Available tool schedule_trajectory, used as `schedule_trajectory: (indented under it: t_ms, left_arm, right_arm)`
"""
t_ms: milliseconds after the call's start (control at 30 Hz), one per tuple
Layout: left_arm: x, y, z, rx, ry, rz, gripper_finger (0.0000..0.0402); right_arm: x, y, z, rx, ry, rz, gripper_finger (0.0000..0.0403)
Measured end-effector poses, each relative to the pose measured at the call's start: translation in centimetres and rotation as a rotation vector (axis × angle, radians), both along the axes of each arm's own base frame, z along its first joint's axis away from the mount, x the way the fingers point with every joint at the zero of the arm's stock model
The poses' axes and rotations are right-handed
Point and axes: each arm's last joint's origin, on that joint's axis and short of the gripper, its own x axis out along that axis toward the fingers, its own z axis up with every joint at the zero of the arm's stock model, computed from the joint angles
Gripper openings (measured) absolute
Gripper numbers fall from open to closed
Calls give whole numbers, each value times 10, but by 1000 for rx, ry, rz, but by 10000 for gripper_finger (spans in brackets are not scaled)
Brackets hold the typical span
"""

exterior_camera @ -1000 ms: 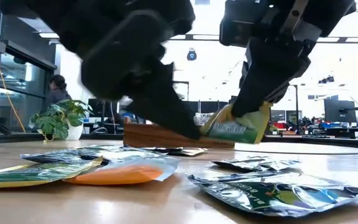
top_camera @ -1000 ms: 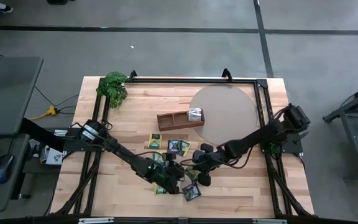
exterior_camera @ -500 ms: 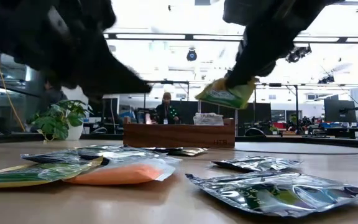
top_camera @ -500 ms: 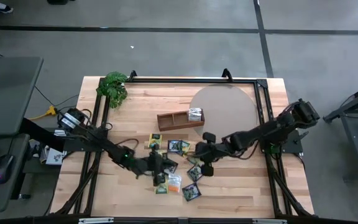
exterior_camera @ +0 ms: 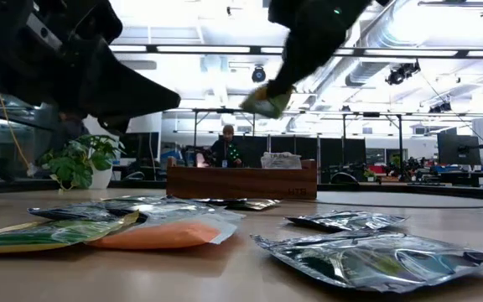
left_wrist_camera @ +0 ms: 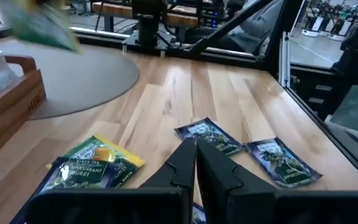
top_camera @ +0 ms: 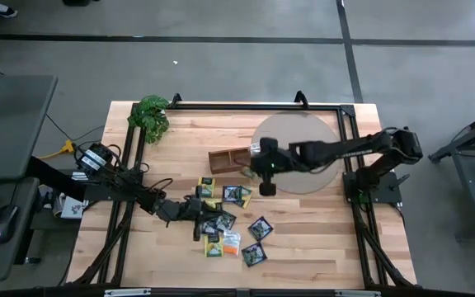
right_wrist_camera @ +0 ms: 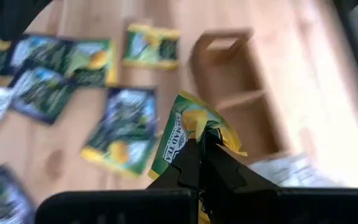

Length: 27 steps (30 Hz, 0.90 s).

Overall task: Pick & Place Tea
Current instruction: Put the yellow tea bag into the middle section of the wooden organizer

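- Yellow-green sachet (right_wrist_camera: 188, 134) pinched in the closed right gripper (top_camera: 264, 171), held in the air just beside the near edge of the wooden tray (top_camera: 225, 157).
- Silver-grey sachet (top_camera: 259, 151) sits in the tray's right compartment.
- Left gripper (top_camera: 198, 209) clenched on nothing, low over the loose sachets (top_camera: 236, 195) scattered on the table (top_camera: 303, 239) nearer than the tray.

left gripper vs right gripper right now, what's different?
Load: the right gripper is shut on a yellow-green tea sachet; the left gripper is shut and holds nothing.
Place: the right one is up above the wooden tray; the left one hangs low over the loose sachets on the table.
Shared: both have their fingers closed.
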Motion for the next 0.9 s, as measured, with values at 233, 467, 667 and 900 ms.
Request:
schedule_trajectory:
  t_ms: [233, 467, 667, 900]
  left_arm:
    - [0, -1, 1, 34, -10, -29, 12]
    - [3, 3, 4, 28, -38, -59, 12]
    - [8, 9, 6, -20, -52, -136, 12]
    - [8, 9, 6, -27, -51, -165, 12]
  right_arm:
    - [3, -32, 28, -230, 27, 48, 0]
    - [4, -58, 37, -377, 31, 88, 0]
    - [4, -70, 36, -458, 40, 154, 0]
    - [6, -73, 35, -486, 29, 211, 0]
